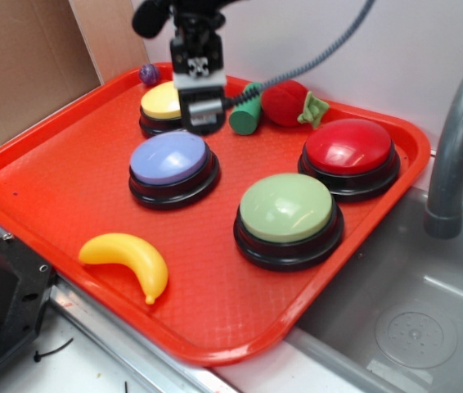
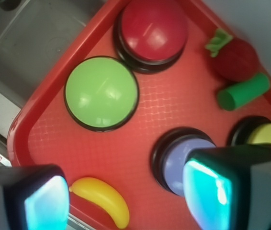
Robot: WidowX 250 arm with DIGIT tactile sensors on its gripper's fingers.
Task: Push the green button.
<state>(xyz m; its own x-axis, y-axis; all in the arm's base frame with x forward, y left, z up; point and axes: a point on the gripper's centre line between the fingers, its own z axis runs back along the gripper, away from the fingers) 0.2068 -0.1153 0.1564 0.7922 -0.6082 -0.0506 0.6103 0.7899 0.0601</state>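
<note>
The green button (image 1: 286, 209) is a pale-green dome on a black base at the front right of the red tray (image 1: 60, 176). In the wrist view it (image 2: 101, 92) lies up and left of centre. My gripper (image 1: 201, 110) hangs at the back of the tray, above the gap between the yellow button (image 1: 161, 102) and the blue button (image 1: 169, 160), well left of and behind the green button. In the wrist view the gripper (image 2: 126, 201) is open and empty, its fingers (image 2: 44, 203) wide apart.
A red button (image 1: 348, 147) stands behind the green one. A small green cylinder (image 1: 246, 115), a red strawberry toy (image 1: 289, 102) and a purple ball (image 1: 149, 74) lie along the tray's back. A yellow banana (image 1: 129, 260) lies front left. A sink (image 1: 411, 327) and faucet (image 1: 452, 147) are on the right.
</note>
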